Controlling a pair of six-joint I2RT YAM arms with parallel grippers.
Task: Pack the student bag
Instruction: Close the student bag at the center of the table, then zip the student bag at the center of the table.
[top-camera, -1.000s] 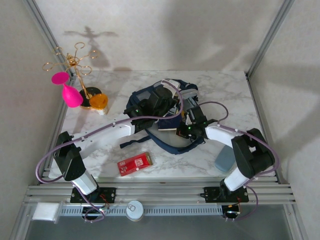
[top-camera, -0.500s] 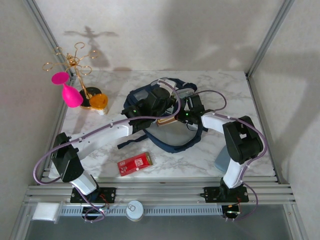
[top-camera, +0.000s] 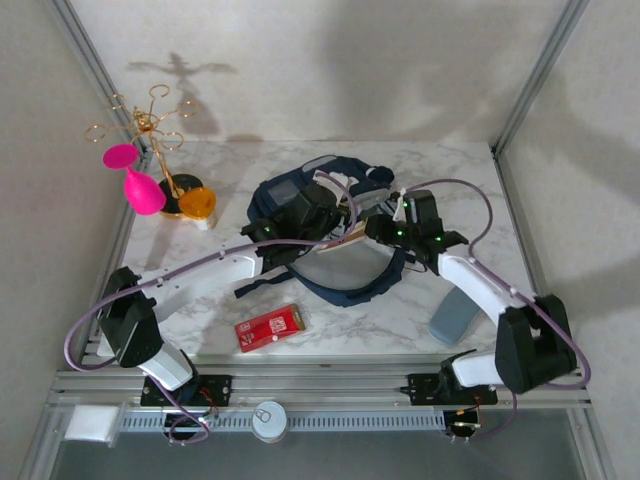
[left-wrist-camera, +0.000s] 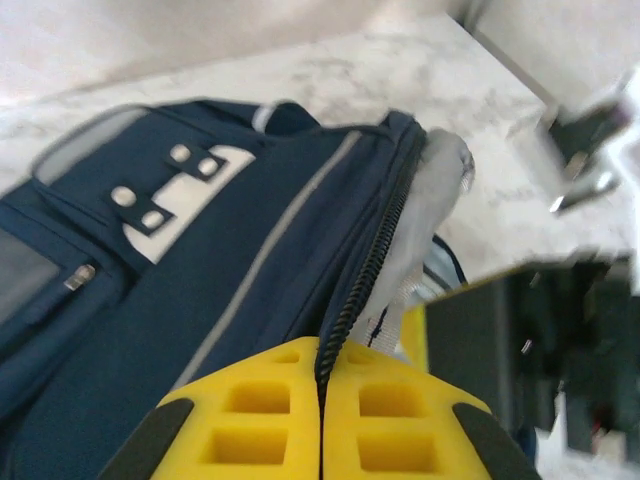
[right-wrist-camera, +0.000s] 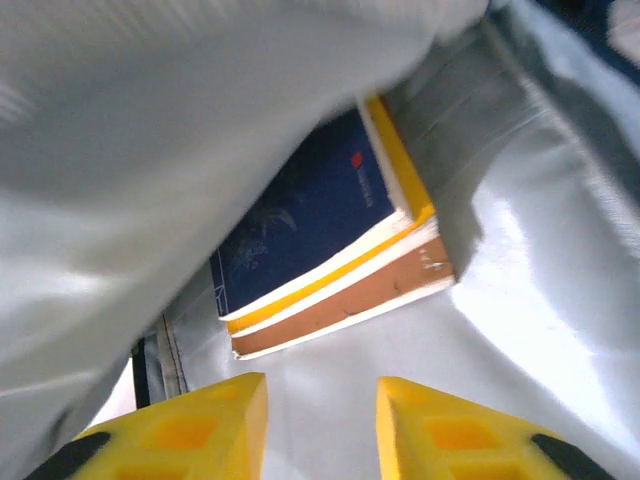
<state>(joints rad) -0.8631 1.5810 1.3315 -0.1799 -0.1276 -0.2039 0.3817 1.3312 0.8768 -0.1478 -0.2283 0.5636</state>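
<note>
The student bag (top-camera: 283, 193) lies on the marble table (top-camera: 470, 190) between the two arms. The left gripper (left-wrist-camera: 322, 355) is at the bag's zip edge, fingers pressed together with the zipper tape pinched between them; its arm stretches in from the bag's left. The right gripper (right-wrist-camera: 320, 400) sits inside the bag's grey lining, jaws narrowly apart and empty, just short of a stack of books (right-wrist-camera: 330, 250) lying there; its arm bends in from the bag's right
</note>
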